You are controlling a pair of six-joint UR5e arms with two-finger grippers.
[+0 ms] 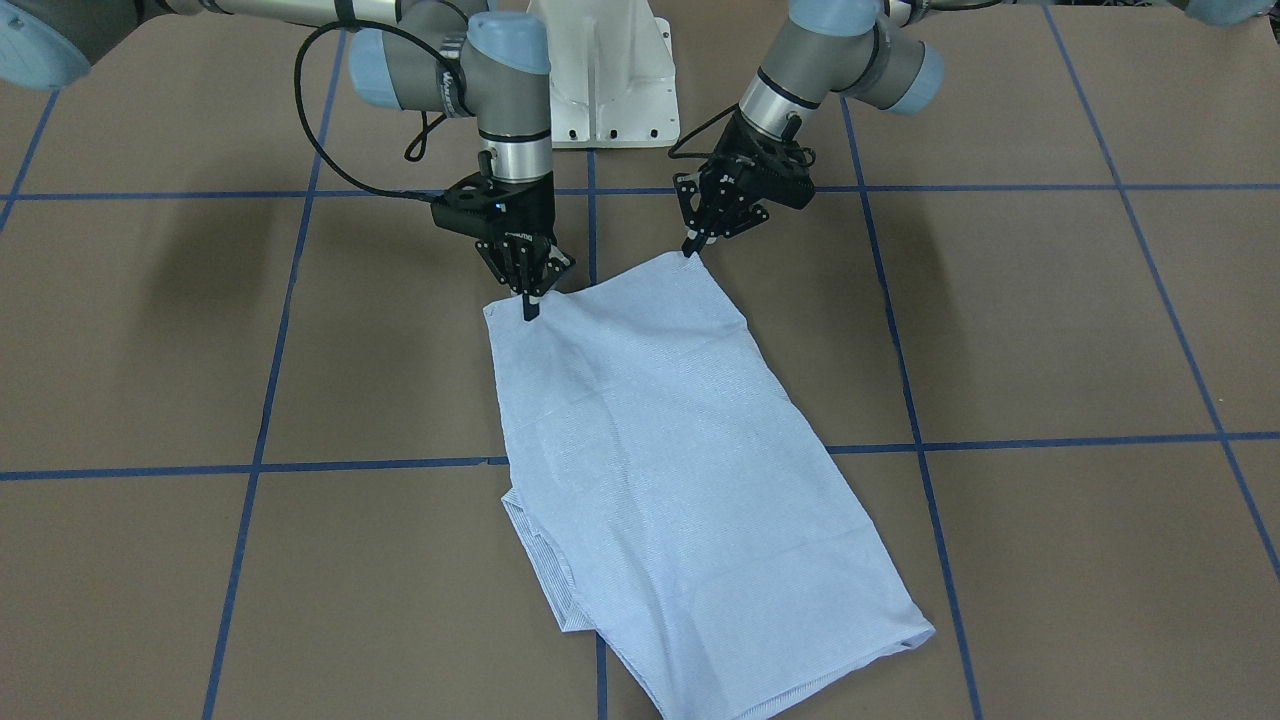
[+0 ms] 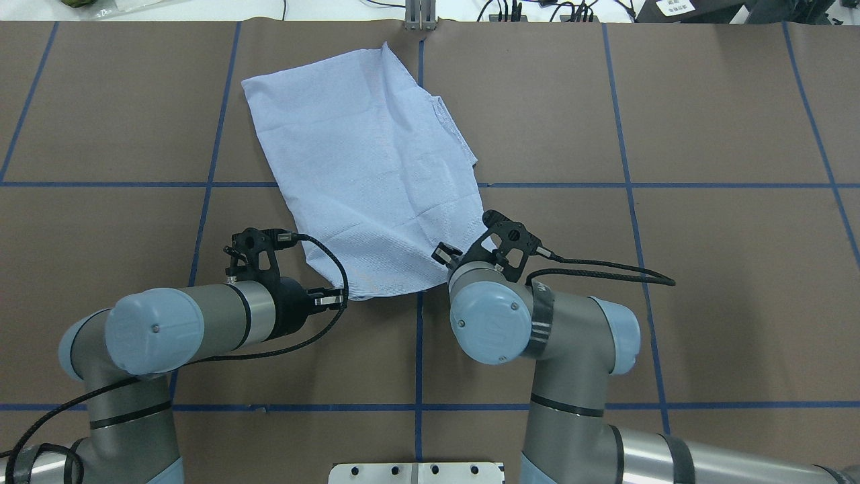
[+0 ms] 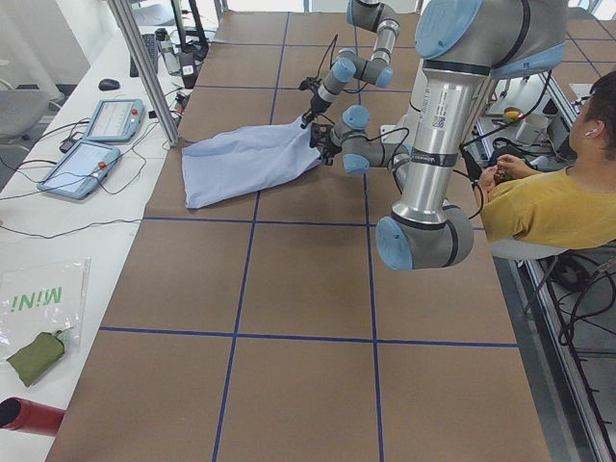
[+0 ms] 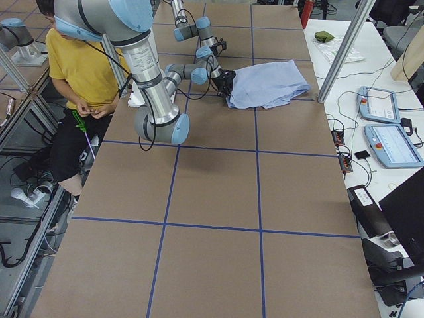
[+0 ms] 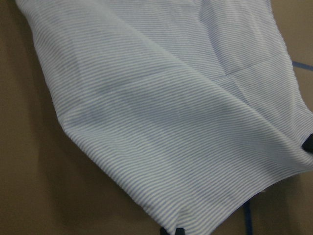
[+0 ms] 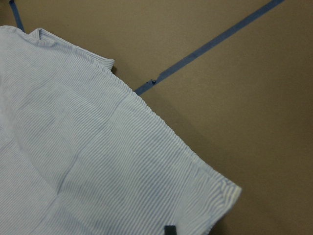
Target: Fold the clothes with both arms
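Pinching the two robot-side corners of the shirt (image 1: pixel 660 450) in left tool (image 1: pixel 692 245) and right tool (image 1: pixel 530 300), both clamped narrow, its length stretching away from them.

Brown matte table top (image 2: pixel 739 302), marked into large squares by blue tape lines (image 2: pixel 672 183). White side bench (image 3: pixel 58 250) set alongside; grey tablet-style pendants (image 3: pixel 82 166) laid there. Seated person in yellow shirt (image 3: pixel 549 207) noted.

Blue tape lines (image 1: pixel 1050 441) are laid across the brown table (image 1: pixel 1050 320); a yellow-shirted person (image 3: pixel 549 207) is seated beside its edge.
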